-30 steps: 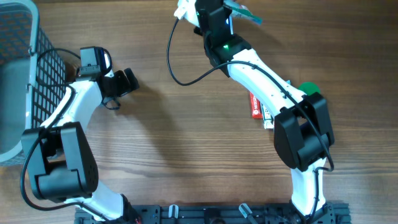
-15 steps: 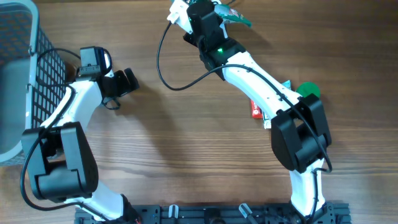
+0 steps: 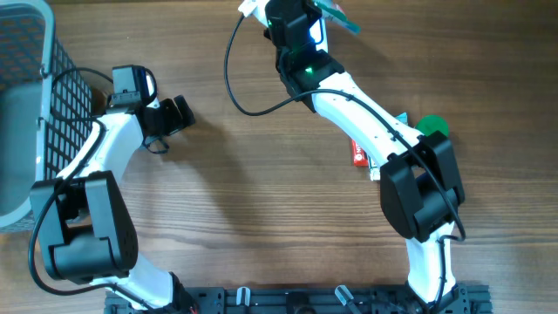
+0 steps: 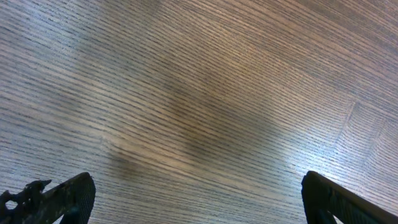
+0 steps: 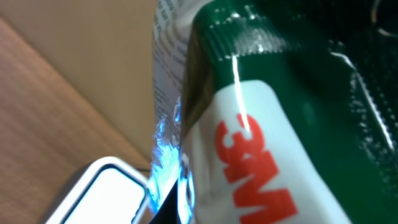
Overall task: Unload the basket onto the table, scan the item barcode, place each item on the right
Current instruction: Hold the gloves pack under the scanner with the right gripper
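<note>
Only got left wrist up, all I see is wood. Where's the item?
Observer: In the right gripper, which is shut on a green packet at the top of the overhead view.
Operator: Any label showing?
Observer: Right wrist view shows a red 3M logo on the packet. No barcode is visible there.
Operator: Scanner nearby?
Observer: A white rounded device sits just below the packet, and there's a blue glint on the packet's edge. I can't confirm it's the scanner.
</note>
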`<state>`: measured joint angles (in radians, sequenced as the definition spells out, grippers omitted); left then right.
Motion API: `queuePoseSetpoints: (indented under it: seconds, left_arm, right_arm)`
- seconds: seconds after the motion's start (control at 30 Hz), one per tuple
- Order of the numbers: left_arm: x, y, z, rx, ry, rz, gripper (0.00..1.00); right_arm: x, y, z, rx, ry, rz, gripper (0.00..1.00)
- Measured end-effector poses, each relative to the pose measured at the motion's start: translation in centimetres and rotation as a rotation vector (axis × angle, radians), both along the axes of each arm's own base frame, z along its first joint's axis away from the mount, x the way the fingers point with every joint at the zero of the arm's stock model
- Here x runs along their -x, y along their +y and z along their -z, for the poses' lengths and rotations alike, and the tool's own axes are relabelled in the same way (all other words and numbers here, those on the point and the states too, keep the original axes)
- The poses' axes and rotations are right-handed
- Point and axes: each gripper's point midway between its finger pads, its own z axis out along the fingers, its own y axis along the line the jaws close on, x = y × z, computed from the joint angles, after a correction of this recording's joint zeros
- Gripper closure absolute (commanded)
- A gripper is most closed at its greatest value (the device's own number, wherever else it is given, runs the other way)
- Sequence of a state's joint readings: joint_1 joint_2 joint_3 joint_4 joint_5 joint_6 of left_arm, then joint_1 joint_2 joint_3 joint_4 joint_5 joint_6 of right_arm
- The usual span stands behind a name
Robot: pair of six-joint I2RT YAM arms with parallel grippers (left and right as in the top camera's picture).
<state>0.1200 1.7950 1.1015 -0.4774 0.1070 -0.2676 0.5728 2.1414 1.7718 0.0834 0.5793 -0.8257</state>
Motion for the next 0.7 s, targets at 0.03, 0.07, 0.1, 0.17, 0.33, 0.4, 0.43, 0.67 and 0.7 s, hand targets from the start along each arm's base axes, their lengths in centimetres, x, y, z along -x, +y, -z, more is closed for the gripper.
queuePoseSetpoints:
  seconds: [0.03,0.07,0.1,0.17,0.33,0.4,0.43,0.67,0.7]
  left_arm:
    - [0.0,0.0,0.0,0.000,0.000,0.000,0.00]
    - [0.0,0.0,0.0,0.000,0.000,0.000,0.00]
    - [0.0,0.0,0.0,0.000,0.000,0.000,0.00]
    - [0.0,0.0,0.0,0.000,0.000,0.000,0.00]
    - [0.0,0.0,0.0,0.000,0.000,0.000,0.00]
    - [0.0,0.0,0.0,0.000,0.000,0.000,0.00]
    - [0.0,0.0,0.0,0.000,0.000,0.000,0.00]
    - [0.0,0.0,0.0,0.000,0.000,0.000,0.00]
    - [0.0,0.0,0.0,-0.001,-0.001,0.000,0.00]
  right_arm:
    - [0.0,-0.2,0.0,0.031,-0.001,0.003,0.96]
    - [0.0,-0.3,0.1,0.046,0.005,0.004,0.96]
    - [0.2,-0.4,0.6,0.063,0.025,0.004,0.96]
    - [0.5,-0.4,2.0,0.083,0.080,-0.006,0.96]
    - [0.9,0.0,3.0,-0.003,0.123,-0.009,0.96]
    - [0.9,0.0,3.1,-0.030,0.126,-0.005,0.96]
    - [0.9,0.1,3.2,-0.045,0.127,-0.002,0.96]
    - [1.4,-0.7,2.7,-0.088,0.138,0.038,0.96]
    - [1.9,-1.2,2.2,-0.096,0.153,0.046,0.95]
